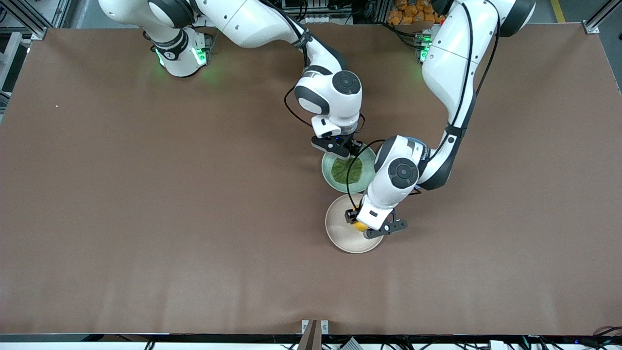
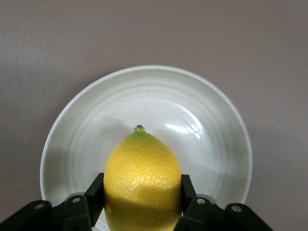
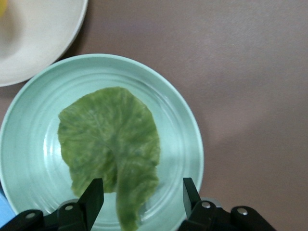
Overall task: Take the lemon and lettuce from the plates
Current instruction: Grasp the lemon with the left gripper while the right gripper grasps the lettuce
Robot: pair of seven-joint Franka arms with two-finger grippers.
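A brown table point(image 1: 146, 194) fills the view, with orange items point(image 1: 413, 12) past its edge.

Plates point(image 1: 340, 233) touch; surrounding table point(image 1: 146, 218) lies open

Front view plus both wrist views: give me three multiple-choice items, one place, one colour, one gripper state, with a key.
1. Where is the lettuce?
A. on the mint-green plate
B. on the beige plate
C. on the bare table

2. What colour is the fruit in the left gripper?
A. green
B. yellow
C. red

3. How is the right gripper?
A. shut on the leaf
B. open over the leaf
C. holding a plate

Key: A, the leaf lies in the mint-green plate; B, the lemon is yellow; B, its fingers stand apart astride the stem.
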